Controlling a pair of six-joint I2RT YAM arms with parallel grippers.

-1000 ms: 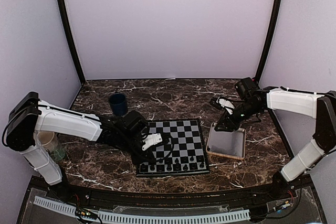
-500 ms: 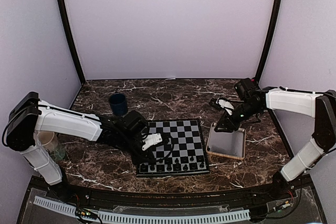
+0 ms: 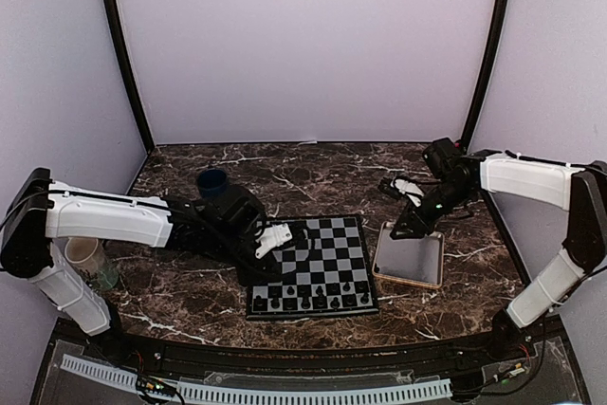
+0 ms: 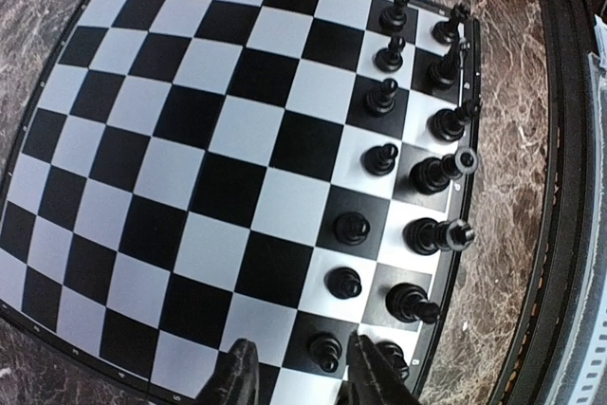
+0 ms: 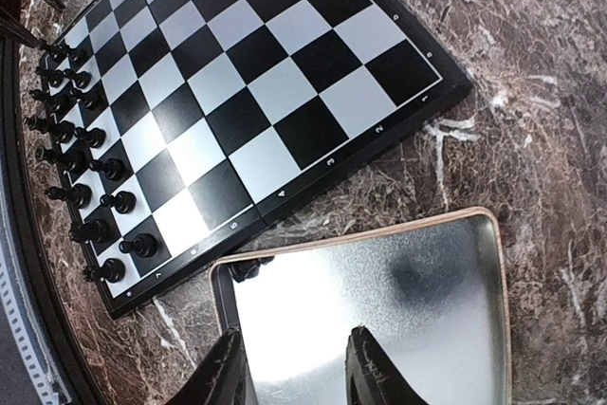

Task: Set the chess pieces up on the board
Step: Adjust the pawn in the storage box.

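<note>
Chess pieces (image 4: 379, 158) stand upright on the board (image 4: 190, 139) in two near-edge rows.

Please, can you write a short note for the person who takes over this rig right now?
Left gripper: open, raised above the pieces at the left side of the board, not gripping any.
Right gripper: open, empty, above the tray.
Done: chess pieces stand in two rows along the board's near edge.
Left: a small dark thing in the tray's corner, perhaps a last piece.
</note>
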